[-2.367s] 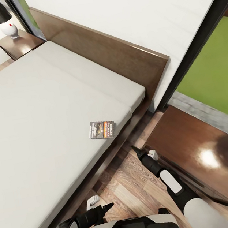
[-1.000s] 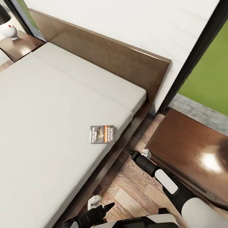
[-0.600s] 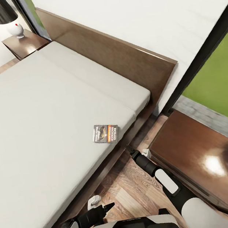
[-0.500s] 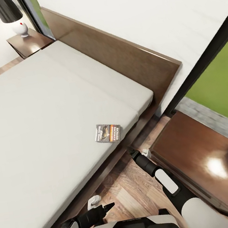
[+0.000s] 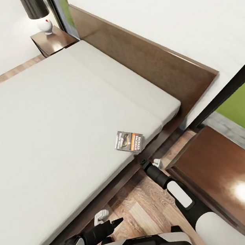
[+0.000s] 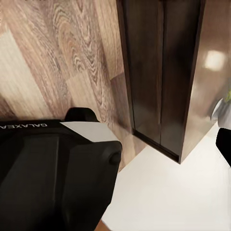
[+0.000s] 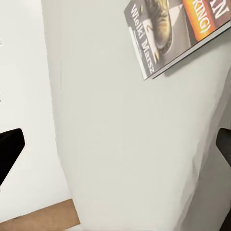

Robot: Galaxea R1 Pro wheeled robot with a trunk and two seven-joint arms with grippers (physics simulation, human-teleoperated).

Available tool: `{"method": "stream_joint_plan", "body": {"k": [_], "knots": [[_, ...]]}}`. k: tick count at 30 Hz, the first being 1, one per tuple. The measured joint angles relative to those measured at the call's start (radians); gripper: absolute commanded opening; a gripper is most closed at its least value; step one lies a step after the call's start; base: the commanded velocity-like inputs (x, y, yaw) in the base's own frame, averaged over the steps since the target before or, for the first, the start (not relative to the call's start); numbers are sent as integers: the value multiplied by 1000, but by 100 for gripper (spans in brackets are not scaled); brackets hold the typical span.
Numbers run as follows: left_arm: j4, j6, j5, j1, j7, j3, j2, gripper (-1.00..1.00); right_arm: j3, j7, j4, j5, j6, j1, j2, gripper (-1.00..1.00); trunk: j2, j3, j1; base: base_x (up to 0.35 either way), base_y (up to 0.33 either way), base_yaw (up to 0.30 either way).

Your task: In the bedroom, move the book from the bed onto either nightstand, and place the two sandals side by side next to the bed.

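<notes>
The book (image 5: pixel 129 141) lies flat on the off-white mattress of the bed (image 5: pixel 39 124), close to its near edge; its cover (image 7: pixel 178 29) also fills a corner of the right wrist view. My right gripper (image 5: pixel 144 162) hovers over the floor just beside the bed frame, a short way from the book, open and empty, with its fingertips (image 7: pixel 9 147) spread wide. My left gripper (image 5: pixel 116 221) hangs low over the floor near my base, open and empty. One nightstand (image 5: pixel 223 177) stands at my right, another (image 5: pixel 53 40) at the bed's far side. The sandals are out of view.
A wide brown headboard (image 5: pixel 148 62) runs behind the mattress. The far nightstand carries a white lamp with a black shade (image 5: pixel 44 26). A dark-framed window (image 5: pixel 229 92) shows green outside. Wood-plank floor (image 5: pixel 141 211) forms a narrow gap between bed and near nightstand (image 6: pixel 163 72).
The whole picture has shifted right, so the camera has turned. In the picture the book now sits closer to my right gripper. The left arm keeps its pose.
</notes>
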Motion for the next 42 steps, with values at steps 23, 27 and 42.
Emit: {"method": "stream_joint_plan", "body": {"k": [23,27,42], "knots": [[0,0,0,0,0,0,0,100,-78,208,-52,0,-8,0,-6,100,0,0,0,0,0,6],[1,0,0,0,0,0,0,100,-206,206,-45,-2,-10,0,-9,100,0,0,0,0,0,0],[0,0,0,0,0,0,0,100,-290,202,-37,0,-11,1,-6,100,0,0,0,0,0,0]]}}
